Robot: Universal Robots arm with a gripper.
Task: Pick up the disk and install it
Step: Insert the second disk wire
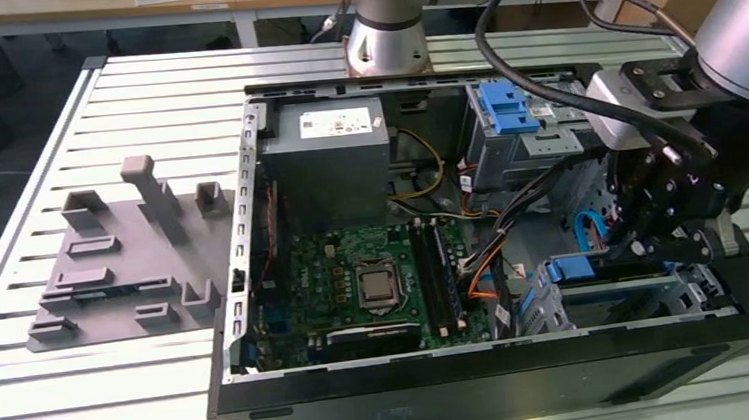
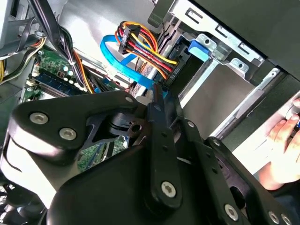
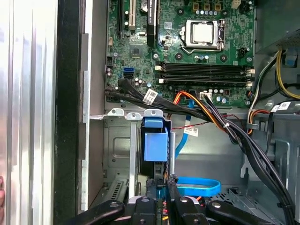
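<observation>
Black linkage of the claw (image 3: 161, 187) sits closest to the lens in both wrist views, its bolted arms spreading wide in the second wrist view (image 2: 157, 96). In the first wrist view its two fingers (image 3: 151, 183) are close together around the edge of the disk (image 3: 155, 146), whose blue carrier frame stands on edge in the metal drive bay (image 3: 119, 145) of the open computer case (image 1: 240, 281); the claw is not yet clenched on the disk. The disk is partly inside the bay, its blue tab end toward the motherboard (image 3: 187, 42).

A looped blue data cable (image 3: 199, 186) lies on the case floor just beside the claw, and a bundle of black, orange and red wires (image 3: 220, 122) runs between the motherboard and the bay. In the exterior view the claw (image 1: 672, 247) hangs over the case corner at the exterior view's right, with the grey power supply (image 1: 324, 164) well apart from it, beyond the motherboard, and a blue-latched drive cage (image 1: 515, 124) beside that supply. A grey moulded fixture (image 1: 125, 260) rests on the slatted desk (image 1: 137, 88) outside the case. A hand (image 2: 281, 150) shows beyond the case wall in the second wrist view.
</observation>
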